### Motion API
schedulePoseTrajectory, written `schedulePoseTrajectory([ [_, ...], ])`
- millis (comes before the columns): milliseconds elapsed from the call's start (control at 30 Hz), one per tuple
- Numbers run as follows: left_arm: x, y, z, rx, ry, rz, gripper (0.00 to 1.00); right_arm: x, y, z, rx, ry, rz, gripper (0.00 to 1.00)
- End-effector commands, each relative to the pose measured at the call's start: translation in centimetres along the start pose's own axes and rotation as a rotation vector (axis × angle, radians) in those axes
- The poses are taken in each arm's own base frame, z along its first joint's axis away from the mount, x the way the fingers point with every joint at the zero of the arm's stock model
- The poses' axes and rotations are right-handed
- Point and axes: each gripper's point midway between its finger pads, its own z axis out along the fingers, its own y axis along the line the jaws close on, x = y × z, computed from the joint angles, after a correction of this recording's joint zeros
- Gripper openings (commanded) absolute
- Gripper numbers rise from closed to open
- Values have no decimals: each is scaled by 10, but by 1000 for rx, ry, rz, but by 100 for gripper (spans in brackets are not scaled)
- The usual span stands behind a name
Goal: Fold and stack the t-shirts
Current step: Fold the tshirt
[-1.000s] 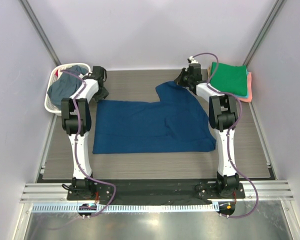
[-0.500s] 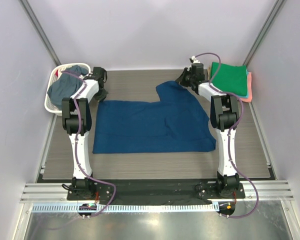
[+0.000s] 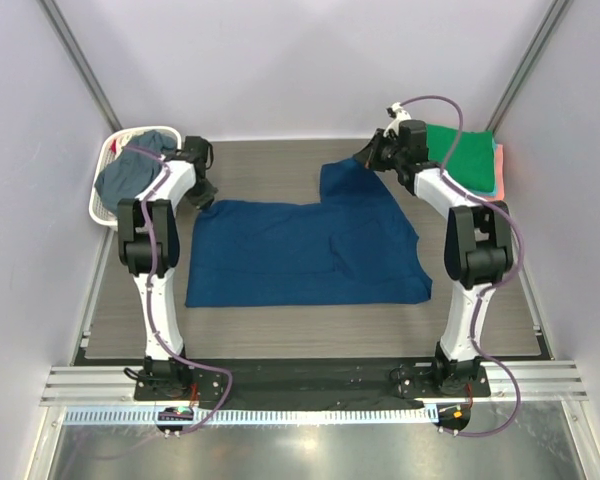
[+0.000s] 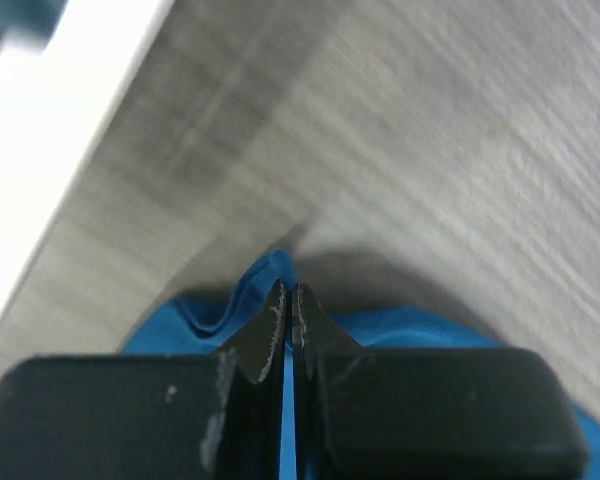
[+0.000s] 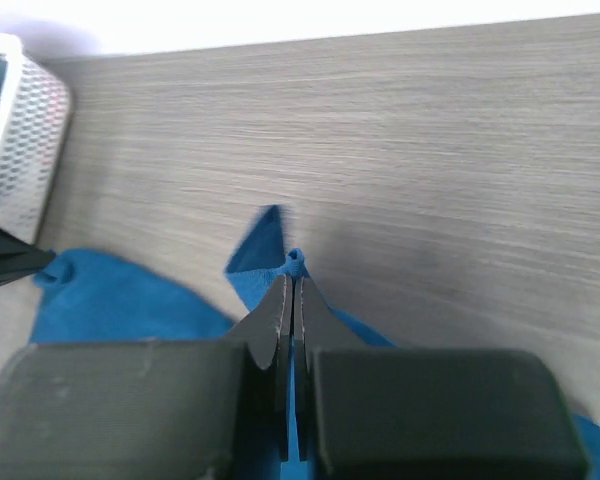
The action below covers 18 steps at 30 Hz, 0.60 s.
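A dark blue t-shirt (image 3: 300,255) lies spread on the table. My left gripper (image 3: 204,196) is shut on its far left corner, and blue cloth (image 4: 270,270) shows between the jaws in the left wrist view. My right gripper (image 3: 368,160) is shut on its far right corner, lifted a little; the pinched cloth (image 5: 294,262) shows in the right wrist view. Folded green (image 3: 460,155) and coral (image 3: 496,185) shirts are stacked at the far right. A slate grey-blue shirt (image 3: 130,172) lies in the basket.
A white slotted basket (image 3: 102,205) stands at the far left; its corner shows in the right wrist view (image 5: 25,150). Grey walls close in the table on three sides. The arm bases stand at the near edge.
My right gripper has moved up, lifting the shirt's far right corner with it. The left gripper has stayed at the far left corner.
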Motion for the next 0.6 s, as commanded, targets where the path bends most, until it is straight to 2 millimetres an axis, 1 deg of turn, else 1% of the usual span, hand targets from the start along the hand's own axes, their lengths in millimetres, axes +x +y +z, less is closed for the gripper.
schedulePoseTrajectory([
  [0, -9, -3, -42, 64, -26, -18, 0, -16, 27, -34, -41, -56, -69, 1],
  [33, -7, 0, -43, 64, -22, -17, 0, -13, 27, -39, -36, -50, -69, 1],
  [67, -1, 4, -42, 59, -13, -14, 0, -20, 35, -52, -36, -70, -81, 1],
  [100, 1, 5, -44, 59, -11, -13, 0, -8, 32, -57, -25, -48, -77, 1],
  [133, 0, 6, -50, 68, -19, -14, 0, -8, 33, -64, -23, -50, -83, 1],
  [167, 7, 11, -48, 59, -7, -10, 0, -13, 40, -76, -21, -68, -92, 1],
  [200, 9, 13, -50, 58, -6, -12, 0, -5, 38, -83, -9, -54, -91, 1],
  [233, 11, 15, -51, 59, -3, -11, 0, -2, 37, -89, -1, -51, -94, 1],
  [267, 10, 16, -56, 69, -12, -13, 0, -1, 39, -95, 0, -49, -97, 1],
  [300, 15, 20, -55, 61, -5, -7, 0, 0, 45, -107, -5, -58, -100, 1],
  [367, 18, 24, -60, 62, -9, -4, 0, 4, 47, -120, -3, -56, -100, 1],
  [400, 21, 28, -59, 53, -3, -2, 0, 3, 50, -131, 5, -70, -106, 1],
  [467, 21, 31, -64, 54, -14, 4, 0, 4, 50, -144, 22, -83, -116, 1],
  [500, 26, 36, -62, 43, -6, 11, 0, 14, 47, -149, 39, -60, -107, 1],
  [533, 26, 38, -63, 42, -9, 13, 0, 7, 53, -161, 37, -87, -117, 1],
  [567, 25, 39, -67, 42, -14, 15, 0, 16, 50, -165, 44, -68, -112, 1],
])
